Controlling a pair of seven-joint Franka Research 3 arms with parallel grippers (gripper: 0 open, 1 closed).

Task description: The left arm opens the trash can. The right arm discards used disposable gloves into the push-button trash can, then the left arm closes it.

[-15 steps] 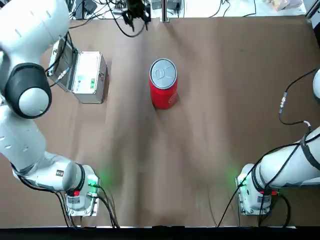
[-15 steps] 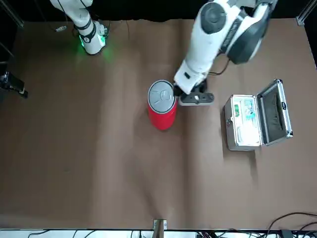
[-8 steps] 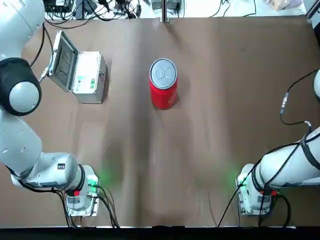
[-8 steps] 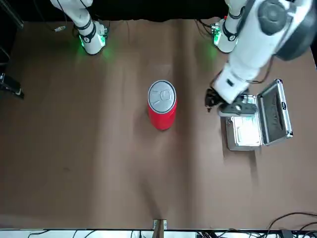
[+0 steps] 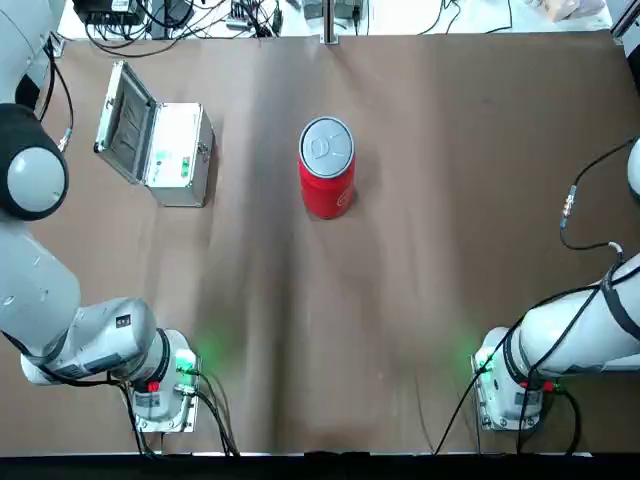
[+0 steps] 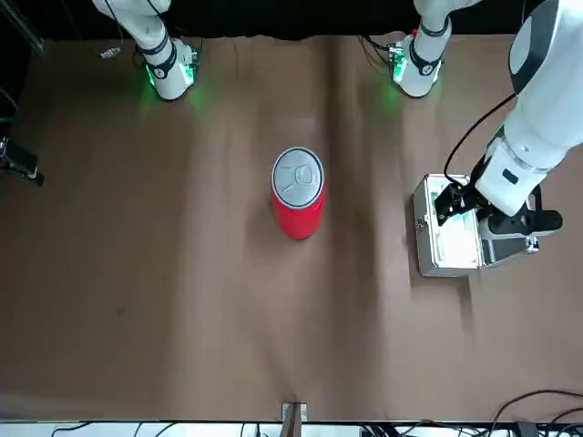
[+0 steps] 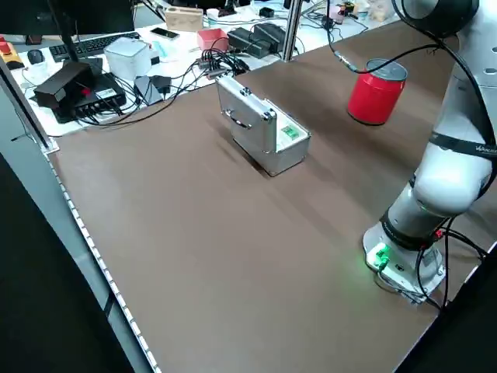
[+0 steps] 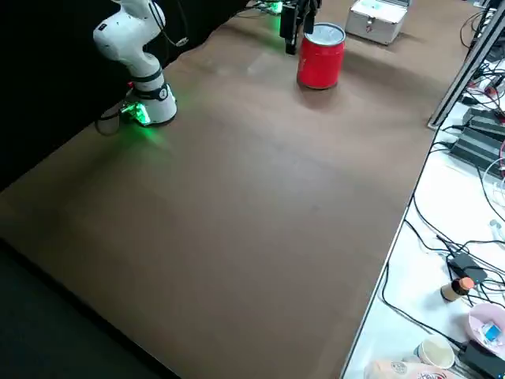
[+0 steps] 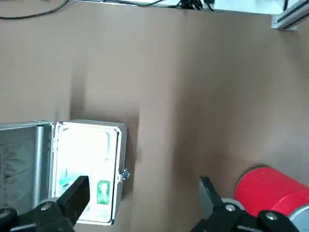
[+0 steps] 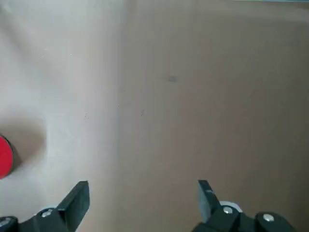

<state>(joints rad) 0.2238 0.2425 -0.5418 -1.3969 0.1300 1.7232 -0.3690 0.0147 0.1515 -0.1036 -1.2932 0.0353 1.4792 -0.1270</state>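
Brown sheeting covers the table (image 5: 400, 300). From the top view, the trash can (image 5: 327, 168) stands upright near the table's far middle: a red cylinder, its round silver-grey lid (image 5: 327, 147) seated on top. A silver case (image 5: 178, 155) with its hinged lid open sits to its left, well apart.

In the front view, the left gripper (image 6: 455, 202) hangs over the case; one second ago it was beside the can, which has not moved. The right gripper (image 6: 20, 162) is parked at the table's right side.

The left wrist view shows that gripper's two fingers apart, nothing between them; the right wrist view shows the same of its own.
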